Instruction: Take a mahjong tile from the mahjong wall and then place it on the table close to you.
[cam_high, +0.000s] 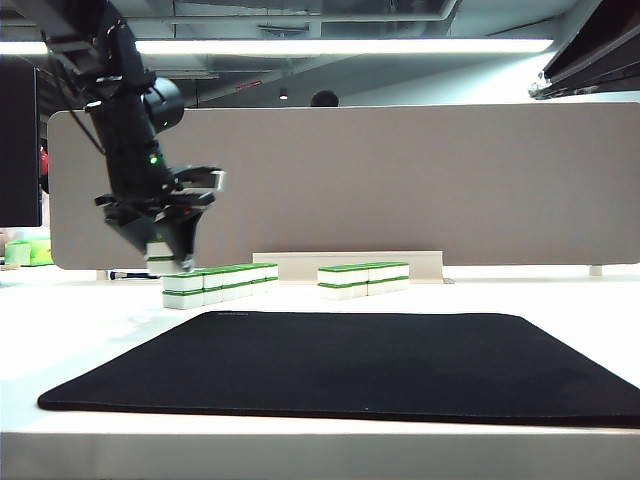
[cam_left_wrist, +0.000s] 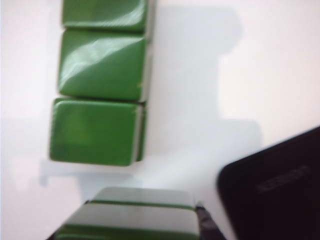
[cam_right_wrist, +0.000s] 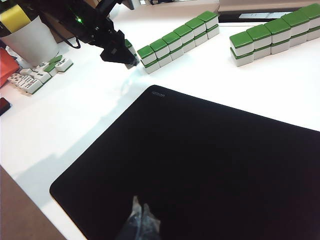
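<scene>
Mahjong tile (cam_left_wrist: 131, 219) sits clamped in my left gripper (cam_high: 168, 262) just beside the mahjong wall (cam_high: 225, 281); my right gripper (cam_right_wrist: 141, 220) hangs over the black mat (cam_right_wrist: 200, 165), fingertips together.

Two wall segments (cam_right_wrist: 177, 36), one mat (cam_right_wrist: 200, 165), one cup (cam_right_wrist: 32, 40)

Glossy tiles (cam_left_wrist: 100, 65) (matt cloth mat (cam_high: 350, 365))

White glossy table (cam_right_wrist: 60, 125) carries a black mat (cam_right_wrist: 200, 165) near the front edge. Behind the mat, the mahjong wall (cam_right_wrist: 177, 39) sits in 2 green-topped runs, stacked 2 high, w/ a gap between. Off to the side: a white cup (cam_right_wrist: 32, 42) & loose tiles (cam_right_wrist: 37, 74).
</scene>
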